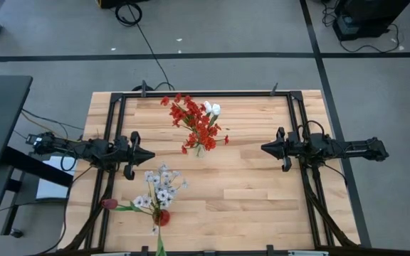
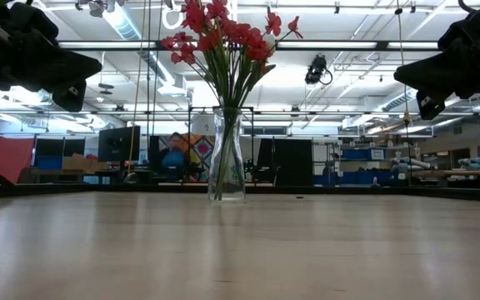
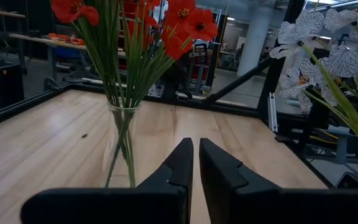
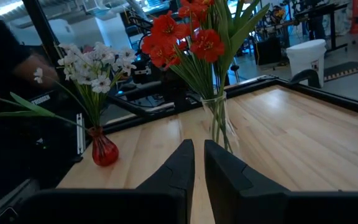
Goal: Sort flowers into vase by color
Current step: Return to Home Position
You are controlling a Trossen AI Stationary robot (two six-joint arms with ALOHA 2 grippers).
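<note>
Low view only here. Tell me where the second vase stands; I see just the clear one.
Observer: The red vase stands by the table edge at the high view's bottom, on the left arm's side, apart from the clear vase.
Operator: Say what it holds.
Observer: Whitish sprays, plus one dark red bud leaning out to the left.
Operator: Report the grippers.
Observer: The left gripper and right gripper are shut and empty, facing each other from either side of the clear vase.
</note>
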